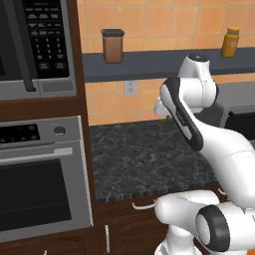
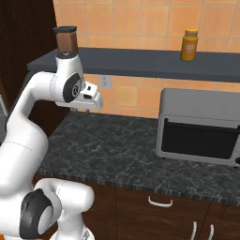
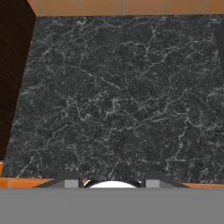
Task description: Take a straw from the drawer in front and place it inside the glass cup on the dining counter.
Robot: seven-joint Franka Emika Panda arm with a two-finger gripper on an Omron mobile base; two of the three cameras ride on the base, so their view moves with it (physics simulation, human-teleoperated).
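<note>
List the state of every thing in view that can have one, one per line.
Gripper: raised over the black counter, holding nothing; open or shut cannot be told.
Drawer under the counter: closed.
Toaster oven: door shut.
Wall oven: door shut.
Microwave: door shut.
Brown canister: upright on the shelf, lid on.
Yellow jar: upright on the shelf, lid on.

A silver boxy toaster oven [image 2: 199, 131] sits at three o'clock on the black speckled granite counter [image 2: 117, 154]; a dark wall shelf [image 2: 140, 61] runs behind at twelve.
</note>
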